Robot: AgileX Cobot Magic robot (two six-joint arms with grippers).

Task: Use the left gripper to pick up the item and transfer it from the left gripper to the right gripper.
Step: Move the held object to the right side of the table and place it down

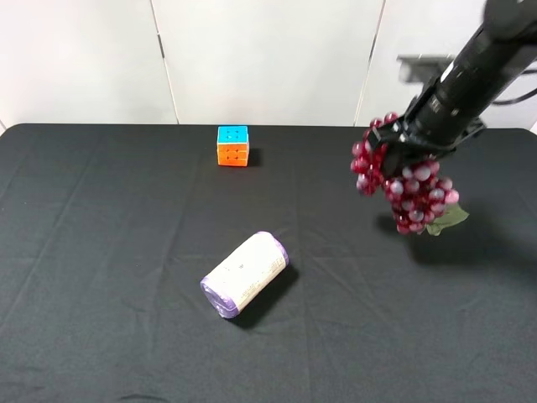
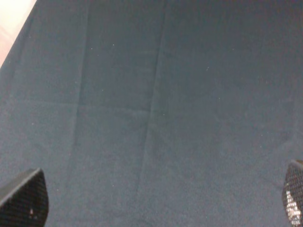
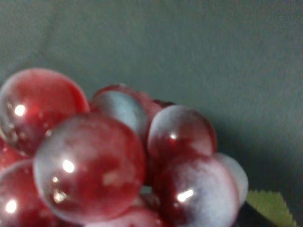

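The bunch of dark-red grapes hangs above the black table at the right, its green leaf at the lower end. My right gripper, on the thick black arm, is shut on the upper part of the bunch. The right wrist view is filled with grapes, and the leaf shows at one corner. My left gripper is out of the exterior high view. In the left wrist view its two fingertips stand wide apart over bare black cloth, with nothing between them.
A colourful puzzle cube sits at the back middle of the black table. A white roll with purple ends lies near the table's middle. A white wall stands behind the table.
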